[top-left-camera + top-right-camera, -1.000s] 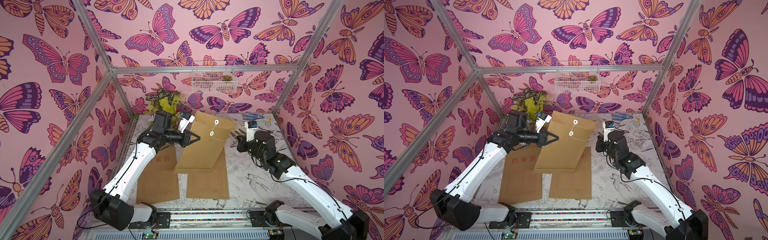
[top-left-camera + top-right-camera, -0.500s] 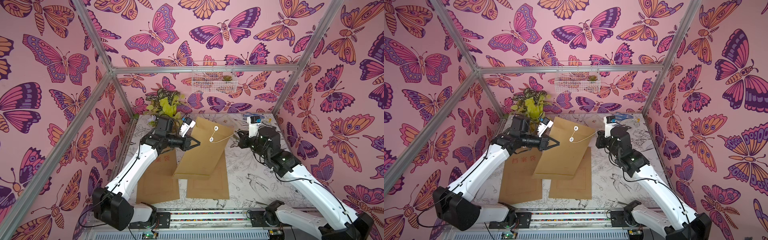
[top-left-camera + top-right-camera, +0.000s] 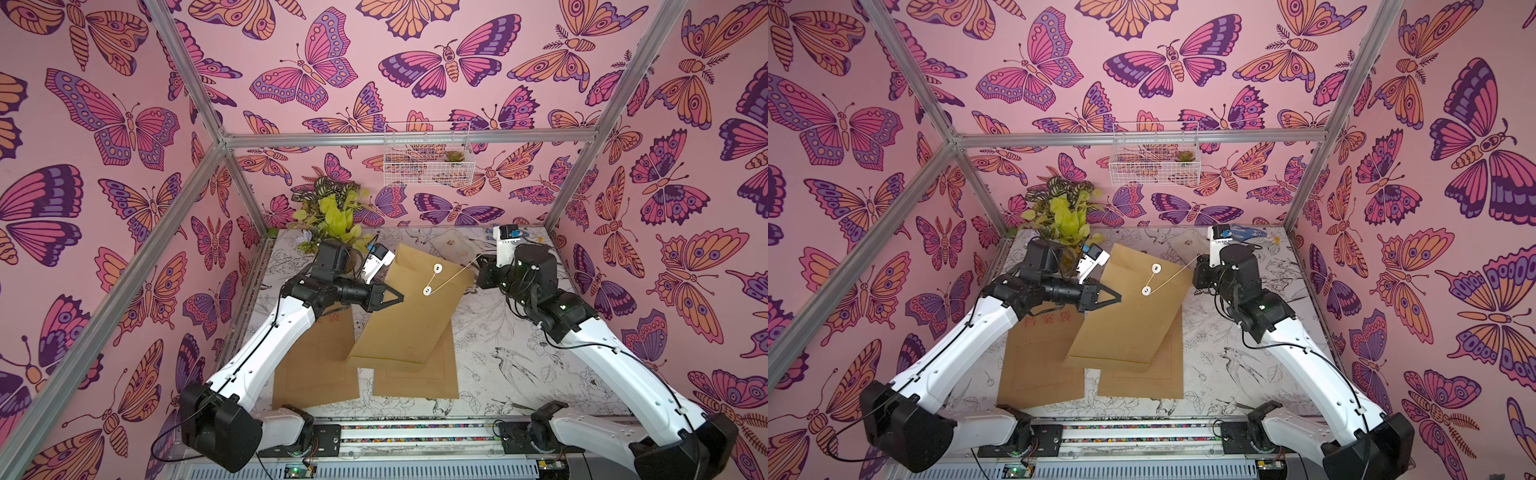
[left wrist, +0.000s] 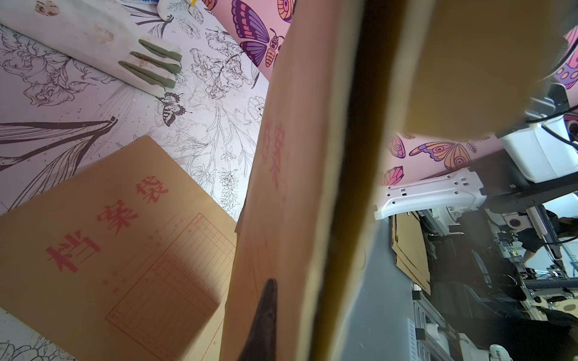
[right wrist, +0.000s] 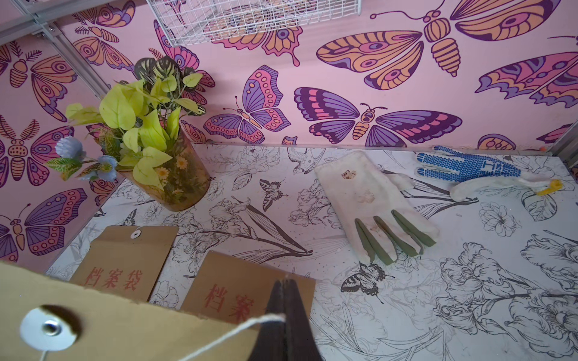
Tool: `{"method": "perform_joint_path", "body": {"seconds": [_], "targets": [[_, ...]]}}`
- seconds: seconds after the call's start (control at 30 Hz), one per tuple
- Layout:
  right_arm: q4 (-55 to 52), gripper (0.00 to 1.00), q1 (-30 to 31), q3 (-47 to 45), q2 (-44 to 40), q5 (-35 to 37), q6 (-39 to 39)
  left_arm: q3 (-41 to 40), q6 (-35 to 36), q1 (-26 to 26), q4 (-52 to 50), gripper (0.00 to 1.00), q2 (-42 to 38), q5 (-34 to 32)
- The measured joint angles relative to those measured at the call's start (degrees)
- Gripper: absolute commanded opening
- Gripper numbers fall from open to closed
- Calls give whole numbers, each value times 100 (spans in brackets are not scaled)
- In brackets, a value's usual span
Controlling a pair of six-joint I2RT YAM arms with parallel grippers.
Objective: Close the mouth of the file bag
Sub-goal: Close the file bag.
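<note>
File bag (image 3: 399, 328): edge clamped in left gripper (image 3: 397, 298), flap down. String (image 3: 453, 275): pinched taut in right gripper (image 3: 478, 261); winding round buttons (image 3: 427, 291) seemingly unfinished.

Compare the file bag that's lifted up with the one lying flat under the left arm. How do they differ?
The lifted file bag is raised at a tilt, the left pincer shut on its edge; the flat file bag lies on the table. The lifted one shows its plain side with two white discs, its string running to the right pincer; the flat one shows red characters. Both are brown paper.
</note>
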Motion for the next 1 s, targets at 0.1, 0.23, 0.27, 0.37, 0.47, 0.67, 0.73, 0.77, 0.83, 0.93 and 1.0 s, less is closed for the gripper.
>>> {"method": "perform_joint_path", "body": {"seconds": [0.1, 0.23, 0.27, 0.37, 0.47, 0.67, 0.73, 0.77, 0.83, 0.93, 1.0], "targets": [[2, 0, -76, 0, 15, -28, 2, 0, 0, 0, 0, 0, -7, 2], [7, 0, -107, 0, 24, -57, 2, 2, -52, 0, 28, 0, -7, 11], [9, 0, -114, 0, 35, -63, 4, 2, -85, 0, 57, 0, -7, 15], [44, 0, -184, 0, 94, -109, 7, 2, -153, 0, 155, 0, -7, 33], [131, 0, -304, -17, 149, -184, 48, 2, -262, 0, 284, 0, -7, 72], [254, 0, -492, -98, 236, -293, 87, -22, -459, 0, 485, 0, -7, 247], [269, 0, -494, -98, 275, -308, 87, -66, -564, 0, 564, 0, -7, 273], [269, 0, -494, -98, 289, -315, 87, -83, -629, 0, 603, 0, -7, 286], [278, 0, -494, -98, 310, -326, 87, -103, -763, 0, 702, 0, -7, 321], [321, 0, -507, -98, 352, -334, 87, -105, -898, -20, 857, 0, -7, 396], [326, 0, -527, -98, 380, -337, 85, -111, -935, -22, 911, 0, -7, 450]]}}
